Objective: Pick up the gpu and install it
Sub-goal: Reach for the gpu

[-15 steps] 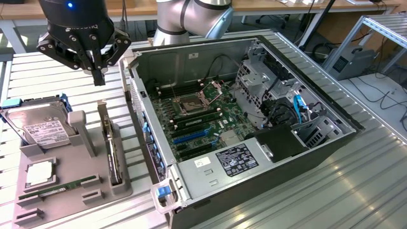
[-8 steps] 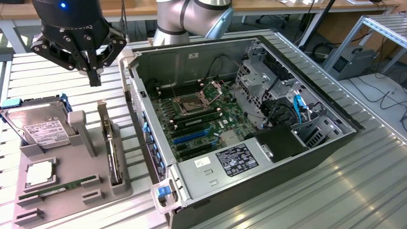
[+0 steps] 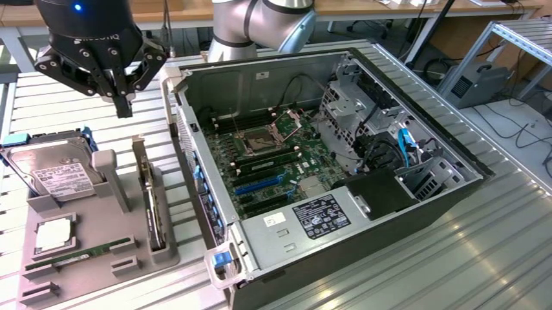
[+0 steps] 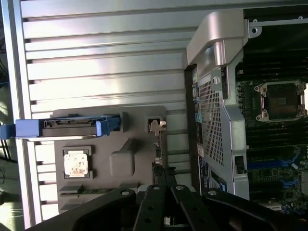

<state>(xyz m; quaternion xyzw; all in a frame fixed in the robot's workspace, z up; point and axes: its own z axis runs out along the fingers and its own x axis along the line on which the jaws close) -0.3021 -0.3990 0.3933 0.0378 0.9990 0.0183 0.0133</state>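
Pincer (image 3: pixel 123 108) is hanging closed and empty above the grey parts tray (image 3: pixel 82 216).
Gpu (image 3: pixel 152 194) is standing on edge in a tray slot, just beside the open computer case (image 3: pixel 250 77); it is judged light, stiff and fragile, best pinched across its upper edge, avoiding the fan.

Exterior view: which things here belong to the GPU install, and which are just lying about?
Job: gpu, on edge in the grey holder tray; gripper, shut, hovering near it; open computer case; motherboard.
Lying about: hard drive; CPU; RAM stick.
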